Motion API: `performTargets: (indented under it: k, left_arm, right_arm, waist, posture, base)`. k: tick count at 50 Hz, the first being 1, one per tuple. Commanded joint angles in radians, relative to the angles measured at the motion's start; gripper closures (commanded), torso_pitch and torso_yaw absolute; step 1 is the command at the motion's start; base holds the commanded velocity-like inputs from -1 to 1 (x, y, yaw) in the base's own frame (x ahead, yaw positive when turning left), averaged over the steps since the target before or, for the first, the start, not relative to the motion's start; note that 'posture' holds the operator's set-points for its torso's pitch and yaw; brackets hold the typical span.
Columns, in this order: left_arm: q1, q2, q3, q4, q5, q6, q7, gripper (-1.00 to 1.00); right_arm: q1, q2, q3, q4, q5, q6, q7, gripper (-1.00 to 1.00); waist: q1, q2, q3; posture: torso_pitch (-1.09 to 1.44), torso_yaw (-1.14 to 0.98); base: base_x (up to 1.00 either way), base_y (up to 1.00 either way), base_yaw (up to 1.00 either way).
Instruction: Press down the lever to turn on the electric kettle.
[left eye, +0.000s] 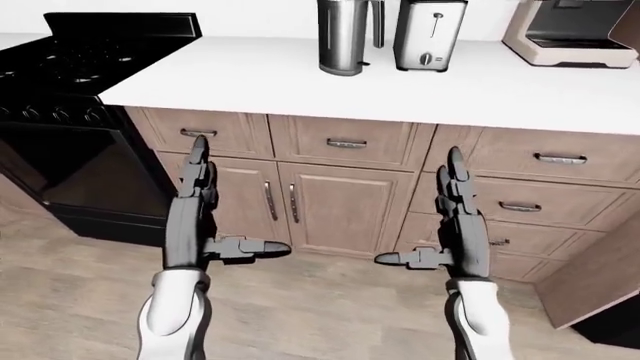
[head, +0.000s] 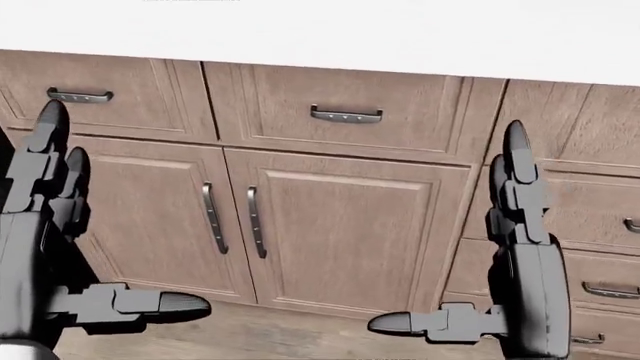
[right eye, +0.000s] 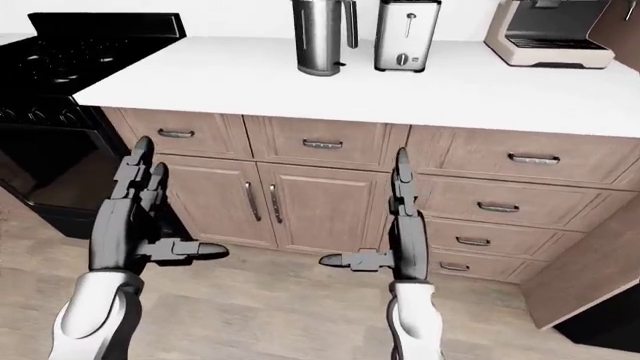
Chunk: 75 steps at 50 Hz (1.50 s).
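- Standing on the white bench (left eye: 520, 90), at the top of the left-eye view, the electric kettle (left eye: 343, 36) is beside a toaster (left eye: 430, 34).
- Left robot hand (left eye: 195, 214) and right robot hand (left eye: 455, 225) are spread wide, holding nothing, low before the cabinets (head: 340, 225).

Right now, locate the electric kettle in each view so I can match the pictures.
Left-eye view: the electric kettle stands on the white counter at top centre, left of the toaster.
Right-eye view: same spot, top, slightly left of centre.
Head view: not in it; only the counter edge and cabinets show.
Shared landmark: the double cabinet doors' paired vertical handles.
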Motion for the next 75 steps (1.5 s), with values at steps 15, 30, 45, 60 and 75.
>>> performTargets:
  k: [15,30,45,60,75]
  left_arm:
    - [-0.054,0.010,0.015,-0.071,-0.005,0.026,0.005,-1.00]
    - [-0.054,0.008,0.008,-0.079,-0.007,0.025,0.010,-1.00]
    - [-0.034,0.002,0.005,-0.074,-0.008,0.000,0.012,-1.00]
    - [-0.023,-0.002,0.000,-0.089,-0.007,-0.003,0.015,-1.00]
    - [-0.019,0.000,0.014,-0.102,-0.019,0.001,0.014,-1.00]
  right_arm:
    - [-0.006,-0.003,-0.005,-0.109,-0.002,0.032,-0.005,-1.00]
    - [-0.007,-0.003,0.000,-0.105,-0.007,0.025,-0.006,-1.00]
    - [-0.008,-0.003,0.005,-0.088,-0.012,0.013,-0.004,-1.00]
    - [-0.004,-0.003,0.007,-0.091,-0.015,0.012,-0.003,-1.00]
    - [-0.001,-0.002,0.011,-0.110,-0.026,0.022,-0.001,-1.00]
  waist:
    - [0.008,-0.114,-0.015]
    - [0.009,-0.011,-0.013]
    - [0.001,-0.079,-0.007]
    - [0.011,-0.060,-0.005]
    - [-0.005,-0.001,-0.008]
  posture:
    - [0.00,0.00]
    - [0.00,0.00]
    - [0.00,0.00]
    - [0.00,0.00]
    - [0.00,0.00]
  base:
    - [0.11,0.00,0.00]
    - [0.11,0.00,0.00]
    - [0.11,0.00,0.00]
    - [0.11,0.00,0.00]
    - [0.11,0.00,0.00]
